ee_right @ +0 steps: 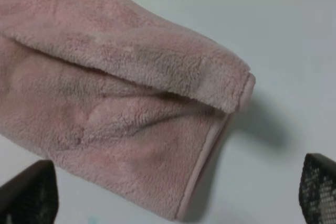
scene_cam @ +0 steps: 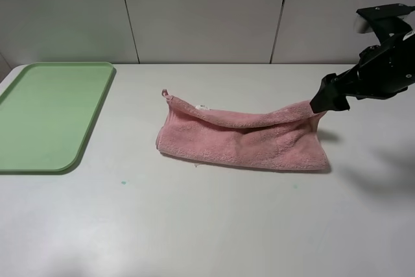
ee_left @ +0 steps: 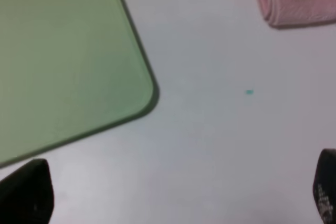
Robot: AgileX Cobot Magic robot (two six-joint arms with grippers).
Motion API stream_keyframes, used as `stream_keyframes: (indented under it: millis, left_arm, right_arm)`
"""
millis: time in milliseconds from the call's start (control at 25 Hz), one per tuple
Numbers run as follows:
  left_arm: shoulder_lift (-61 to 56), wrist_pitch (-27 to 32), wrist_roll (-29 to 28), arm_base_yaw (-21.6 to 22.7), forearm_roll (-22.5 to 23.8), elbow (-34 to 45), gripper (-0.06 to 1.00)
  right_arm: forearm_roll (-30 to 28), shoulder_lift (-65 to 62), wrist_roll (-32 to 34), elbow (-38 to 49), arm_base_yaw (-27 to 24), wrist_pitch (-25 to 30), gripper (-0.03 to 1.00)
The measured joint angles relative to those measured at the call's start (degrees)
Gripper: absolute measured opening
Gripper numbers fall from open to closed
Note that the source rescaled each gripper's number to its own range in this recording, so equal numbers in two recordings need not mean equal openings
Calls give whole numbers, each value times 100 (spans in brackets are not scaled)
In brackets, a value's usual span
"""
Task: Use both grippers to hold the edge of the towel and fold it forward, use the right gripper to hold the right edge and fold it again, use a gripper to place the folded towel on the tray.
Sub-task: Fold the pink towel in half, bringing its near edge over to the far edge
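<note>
Pink towel beneath wide-spread right fingers, ungripped

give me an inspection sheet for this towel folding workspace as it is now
surface: white table
job's things: pink towel folded once, lying mid-table, its upper right corner raised; green tray at the left, nothing on it
clutter: small green speck on the table in front of the tray and the towel
grippers: right gripper open at the towel's raised corner, holding nothing; left gripper open over the table beside the tray's corner
cables: nothing seen
surroundings: pale panelled wall behind the table
</note>
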Motion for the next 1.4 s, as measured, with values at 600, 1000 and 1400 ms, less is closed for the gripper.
stream_keyframes:
  millis: [600, 1000, 1400]
  left_arm:
    - [-39, 34, 11, 1186, -1, 20, 99]
    - [-448, 40, 22, 1844, -1, 20, 99]
    - [-471, 40, 22, 1844, -1, 20, 99]
  right_arm:
    - [0, 0, -15, 0, 0, 4, 100]
    - [0, 0, -15, 0, 0, 4, 100]
    - [0, 0, -368, 0, 0, -14, 100]
